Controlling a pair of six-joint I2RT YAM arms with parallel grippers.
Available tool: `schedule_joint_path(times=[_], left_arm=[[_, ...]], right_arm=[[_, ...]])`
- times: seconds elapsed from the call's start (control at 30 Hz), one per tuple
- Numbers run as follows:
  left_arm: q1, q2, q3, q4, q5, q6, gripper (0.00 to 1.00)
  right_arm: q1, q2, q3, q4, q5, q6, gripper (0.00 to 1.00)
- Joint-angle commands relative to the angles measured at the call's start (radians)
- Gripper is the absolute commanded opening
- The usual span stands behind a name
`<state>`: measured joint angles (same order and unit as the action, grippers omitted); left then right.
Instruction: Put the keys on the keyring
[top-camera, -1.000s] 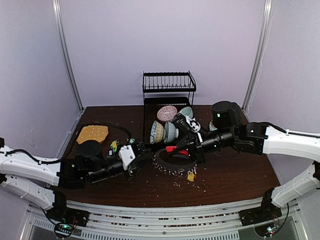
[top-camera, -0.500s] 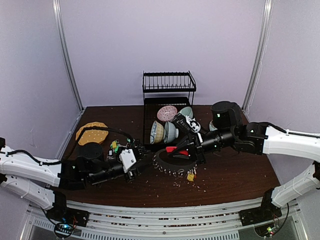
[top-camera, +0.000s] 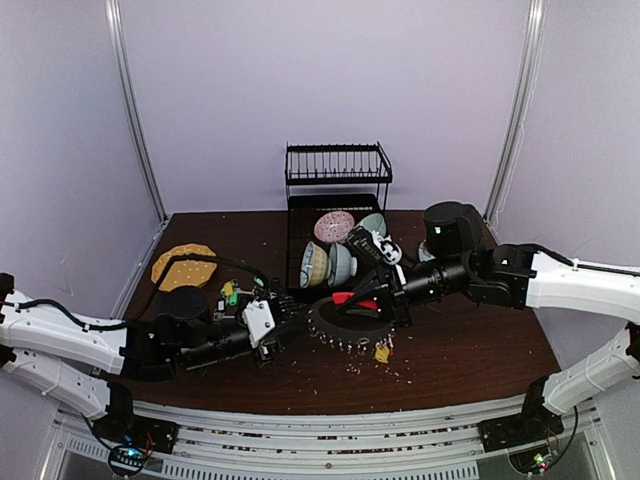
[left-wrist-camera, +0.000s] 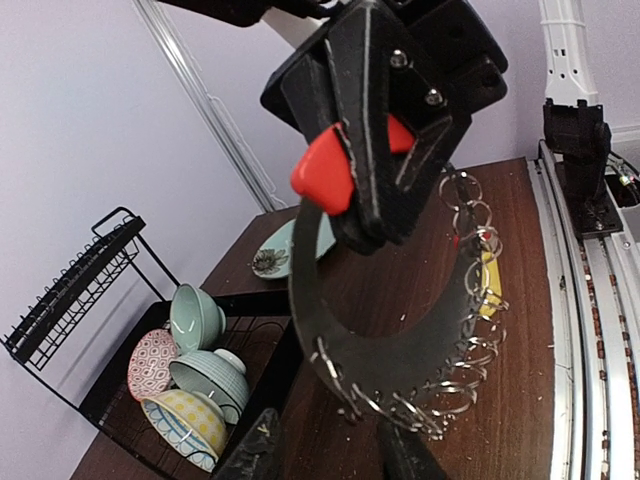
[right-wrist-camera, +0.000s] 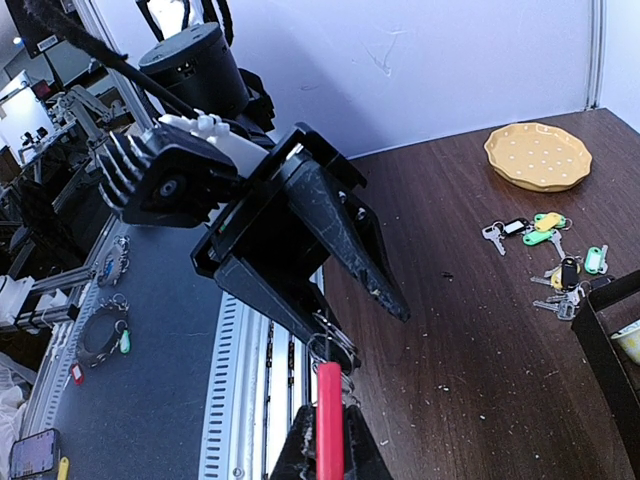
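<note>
Dark brown wood, speckled with pale crumbs, is the table (top-camera: 480, 350) where two robot arms meet over a bunch of keys. At the far edge stands a black wire dish rack (top-camera: 337, 165), its top shelf bare and several patterned bowls (top-camera: 328, 262) tipped on their sides in the bottom tier. A yellow dotted plate (top-camera: 183, 266) lies flat at the far left.

In the middle of the table, just in front of the rack, is the keyring (left-wrist-camera: 312, 300), a broad dark hoop. The right gripper (right-wrist-camera: 327, 445) is clamped tight on the red sleeve (left-wrist-camera: 322, 172) at the hoop's far side and holds it up by that arc. Whether the near arc rests on the wood cannot be told.

The left gripper (left-wrist-camera: 332, 445) reaches in from the left, close to the hoop's left rim. Its fingers stand apart, and nothing shows between them.

The loose keys (right-wrist-camera: 550, 262), with green, yellow, black and teal tags, lie in a small heap left of centre, between the plate and the left arm and apart from the hoop. Many small split rings (left-wrist-camera: 470, 300) dangle along the hoop's near arc. A yellow tag (top-camera: 381, 353) lies just beside that arc; whether it hangs from a split ring cannot be told.
</note>
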<state>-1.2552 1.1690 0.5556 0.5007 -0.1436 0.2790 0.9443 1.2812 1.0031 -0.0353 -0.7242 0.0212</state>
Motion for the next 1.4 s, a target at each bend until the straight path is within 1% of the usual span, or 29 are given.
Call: schedule_joint_path(times=[0.0,0.13,0.4,0.57,0.7,0.9,1.1,1.2,1.37], left_arm=[[-0.014,0.01,0.022,0.083,0.025,-0.01,0.34],[-0.016,0.008,0.02,0.119,0.015,-0.025,0.29],[-0.02,0.003,0.025,0.12,-0.064,-0.021,0.22],[-0.021,-0.026,0.011,0.115,-0.087,-0.009,0.22],[-0.023,-0.05,-0.004,0.123,-0.064,-0.013,0.24],[-0.026,-0.031,0.014,0.114,-0.063,-0.007,0.26],[-0.029,-0.008,0.032,0.11,-0.086,0.007,0.22],[-0.03,-0.015,0.032,0.114,-0.095,0.009,0.21],[-0.03,-0.035,0.014,0.118,-0.098,0.003,0.17]], right_arm=[[0.0,-0.02,0.01,0.015,-0.016,-0.012,0.0],[0.0,-0.023,0.004,0.011,-0.019,-0.012,0.0],[-0.001,-0.026,-0.003,0.014,-0.023,-0.01,0.0],[-0.001,-0.029,-0.003,0.011,-0.024,-0.012,0.0],[-0.001,-0.026,-0.007,0.016,-0.026,-0.01,0.0],[0.0,-0.02,-0.002,0.02,-0.033,-0.007,0.0],[0.0,-0.024,-0.002,0.013,-0.032,-0.007,0.0],[-0.001,-0.025,-0.002,0.005,-0.026,-0.01,0.0],[-0.001,-0.03,-0.003,0.01,-0.019,-0.01,0.0]])
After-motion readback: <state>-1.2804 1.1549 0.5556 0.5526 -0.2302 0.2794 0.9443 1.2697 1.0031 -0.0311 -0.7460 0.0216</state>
